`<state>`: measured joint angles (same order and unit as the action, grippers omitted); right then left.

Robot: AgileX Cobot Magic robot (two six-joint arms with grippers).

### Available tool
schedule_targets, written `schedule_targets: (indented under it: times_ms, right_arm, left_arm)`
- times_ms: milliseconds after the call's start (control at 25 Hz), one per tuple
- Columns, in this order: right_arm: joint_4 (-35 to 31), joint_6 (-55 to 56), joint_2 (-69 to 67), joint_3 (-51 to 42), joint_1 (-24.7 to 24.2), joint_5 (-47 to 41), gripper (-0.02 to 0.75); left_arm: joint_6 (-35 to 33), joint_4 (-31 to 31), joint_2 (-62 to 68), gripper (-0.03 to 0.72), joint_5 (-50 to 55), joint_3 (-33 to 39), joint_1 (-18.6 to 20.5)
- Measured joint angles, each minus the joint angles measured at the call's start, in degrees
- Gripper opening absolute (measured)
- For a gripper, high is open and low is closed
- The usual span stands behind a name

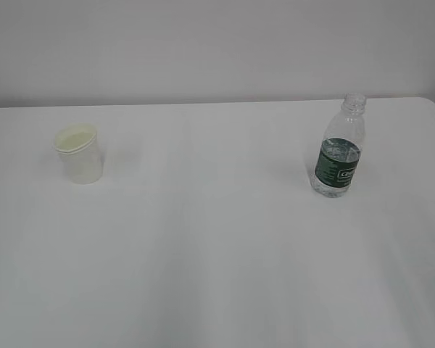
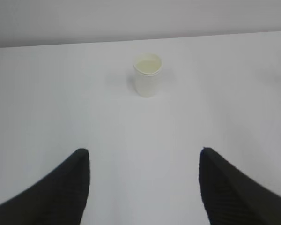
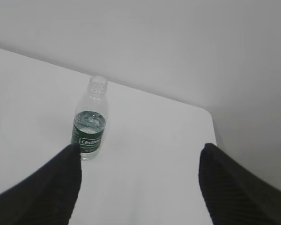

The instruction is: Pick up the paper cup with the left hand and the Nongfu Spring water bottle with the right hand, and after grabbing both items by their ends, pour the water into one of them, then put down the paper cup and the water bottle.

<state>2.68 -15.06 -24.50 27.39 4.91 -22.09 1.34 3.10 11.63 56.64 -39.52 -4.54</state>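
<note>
Paper cup [image 1: 78,154], tapered and rolled-rimmed; ribbed clear bottle [image 1: 339,148]; left gripper [image 2: 144,159] and right gripper [image 3: 139,154] spread, empty.

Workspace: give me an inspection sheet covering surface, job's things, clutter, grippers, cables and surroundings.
Surface: white table, plain, no spills visible.
Paper cup: upright on the left side, open end up, untouched.
Water bottle: upright on the right side, uncapped, dark green label, partly filled with water, untouched.
Clutter: nothing seen.
Left gripper: open, empty, short of the cup, which sits ahead between its fingers in the left wrist view.
Right gripper: open, empty, short of the bottle, which stands ahead near its left finger in the right wrist view.
Cables: nothing seen.
Surroundings: plain pale wall behind the table; the table's far right corner shows.
</note>
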Motion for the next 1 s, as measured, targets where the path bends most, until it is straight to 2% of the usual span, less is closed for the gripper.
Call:
schedule_targets:
  times_ms: [120, 240, 440, 840, 1000]
  right_arm:
    - [6.6, 7.3, 3.5, 0.0, 0.0, -4.3, 0.592]
    - [9.5, 10.2, 6.6, 0.0, 0.0, -8.4, 0.592]
    - [9.2, 11.5, 11.1, 0.0, 0.0, -14.0, 0.592]
    - [5.6, 11.8, 15.9, 0.0, 0.0, -22.6, 0.592]
    - [4.4, 11.8, 16.0, 0.0, 0.0, -26.1, 0.592]
  left_arm:
    - [0.0, 0.0, -0.8, 0.524, 1.8, 0.0, 0.0]
    - [0.0, 0.0, -1.4, 0.524, 2.9, 0.0, 0.0]
    - [0.0, 0.0, -1.8, 0.524, 5.9, 0.0, 0.0]
    - [0.0, 0.0, -2.5, 0.472, 14.0, 0.0, 0.0]
    - [0.0, 0.0, -2.5, 0.467, 15.3, 2.6, 0.0]
